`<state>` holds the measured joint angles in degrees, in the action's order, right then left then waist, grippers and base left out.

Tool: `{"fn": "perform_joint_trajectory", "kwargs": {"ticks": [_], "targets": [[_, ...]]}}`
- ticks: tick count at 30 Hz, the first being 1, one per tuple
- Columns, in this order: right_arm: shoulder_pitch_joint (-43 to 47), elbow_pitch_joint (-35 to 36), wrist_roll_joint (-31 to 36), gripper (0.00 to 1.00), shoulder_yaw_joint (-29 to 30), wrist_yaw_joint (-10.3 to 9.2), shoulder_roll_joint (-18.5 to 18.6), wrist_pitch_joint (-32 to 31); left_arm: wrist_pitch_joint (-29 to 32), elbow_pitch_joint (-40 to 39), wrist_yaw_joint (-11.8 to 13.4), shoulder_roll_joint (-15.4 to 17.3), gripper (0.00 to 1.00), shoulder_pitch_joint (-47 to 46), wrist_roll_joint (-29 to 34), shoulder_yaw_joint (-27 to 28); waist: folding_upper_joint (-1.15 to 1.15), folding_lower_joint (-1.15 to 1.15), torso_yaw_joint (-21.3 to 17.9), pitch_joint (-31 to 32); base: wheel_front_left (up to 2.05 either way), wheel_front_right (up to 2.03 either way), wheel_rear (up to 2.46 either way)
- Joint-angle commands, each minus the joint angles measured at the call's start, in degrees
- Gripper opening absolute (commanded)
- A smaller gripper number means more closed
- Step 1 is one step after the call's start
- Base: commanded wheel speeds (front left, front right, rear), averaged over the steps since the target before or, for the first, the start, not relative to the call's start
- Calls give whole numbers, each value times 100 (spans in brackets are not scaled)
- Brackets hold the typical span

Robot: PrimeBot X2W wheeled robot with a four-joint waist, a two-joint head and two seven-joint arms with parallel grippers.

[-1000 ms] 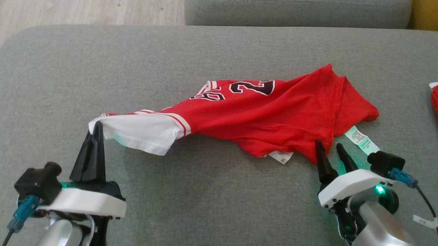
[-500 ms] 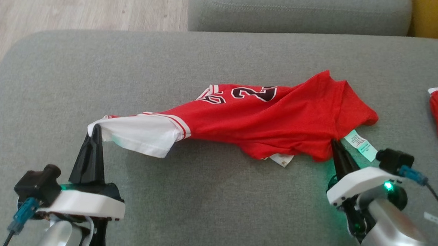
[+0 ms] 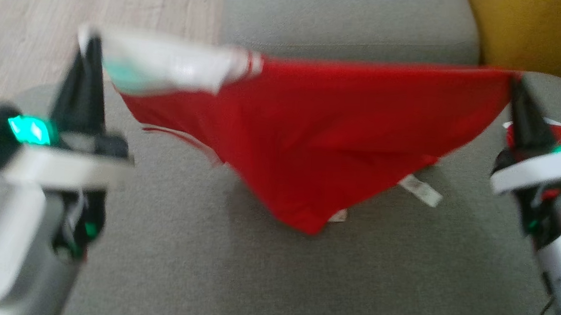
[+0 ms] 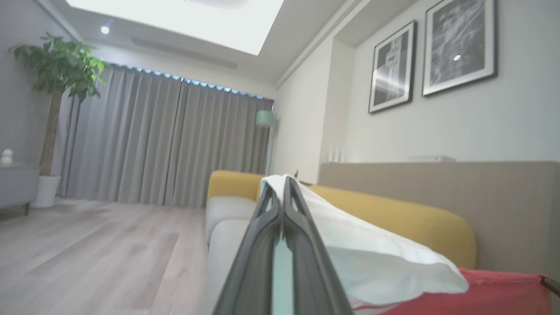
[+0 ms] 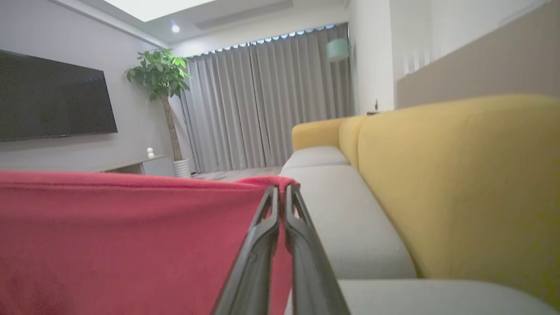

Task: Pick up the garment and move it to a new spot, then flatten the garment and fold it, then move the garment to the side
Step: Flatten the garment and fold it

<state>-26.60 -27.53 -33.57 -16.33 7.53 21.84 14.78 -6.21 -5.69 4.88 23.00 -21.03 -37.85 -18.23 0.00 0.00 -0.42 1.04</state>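
The garment is a red jersey with a white sleeve and striped trim. It hangs stretched in the air between both grippers above the grey sofa seat, its lowest fold sagging toward the cushion. My left gripper is shut on the white sleeve, which also drapes from its fingertips in the left wrist view as white cloth. At the right, my right gripper is shut on the red hem corner; the right wrist view shows the red cloth pinched at its tips.
A second red piece lies behind the right gripper on the seat. A yellow cushion stands at the back right. Wooden floor lies beyond the sofa's left edge. A care label dangles under the garment.
The right gripper closed on the garment's lower right corner. Both arms then lifted, raising the garment off the seat and pulling it taut. The head camera has also shifted.
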Motion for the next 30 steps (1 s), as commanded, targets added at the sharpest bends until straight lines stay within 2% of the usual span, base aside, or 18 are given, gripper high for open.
{"fn": "perform_joint_trajectory", "kwargs": {"ticks": [1, 5, 9, 13, 19, 23, 26, 30], "targets": [[-355, 279, 63, 0, 20, -4, 173, 21, 34, -246, -37, 223, 0, -598, -25, 346, 0, 0, -97, 88, 0, 0, 0], [-898, 661, 143, 0, 176, -4, 411, -78, 262, -229, -133, 194, 0, -1599, -133, 420, 0, 0, -257, 195, 0, 0, 0], [-1616, 670, 311, 0, 243, -4, 500, -435, 605, 249, -113, 208, 0, -2450, -145, 425, 0, 0, -391, 196, 0, 0, 0], [-2342, 203, 567, 0, -43, -4, 474, -854, 1022, 1036, -162, 217, 0, -3177, -72, 231, 0, 0, -398, 33, 0, 0, 0], [-3366, -855, 817, 0, -805, -4, 444, -1108, 1499, 2473, -413, -38, 0, -4249, 67, -240, 0, 0, -208, -617, 0, 0, 0], [-4100, -1396, 803, 0, -1034, -4, 438, -902, 1308, 3219, -566, -220, 0, -5119, 374, -461, 0, 0, -96, -1222, 0, 0, 0], [-4616, -1707, 950, 0, -1167, -4, 540, -527, 875, 3711, -654, -345, 0, -5794, 579, -498, 0, 0, -36, -1512, 0, 0, 0], [-5034, -2031, 1150, 0, -1173, -4, 620, -117, 350, 4189, -914, -510, 0, -6301, 544, -479, 0, 0, 28, -1710, 0, 0, 0]]}}
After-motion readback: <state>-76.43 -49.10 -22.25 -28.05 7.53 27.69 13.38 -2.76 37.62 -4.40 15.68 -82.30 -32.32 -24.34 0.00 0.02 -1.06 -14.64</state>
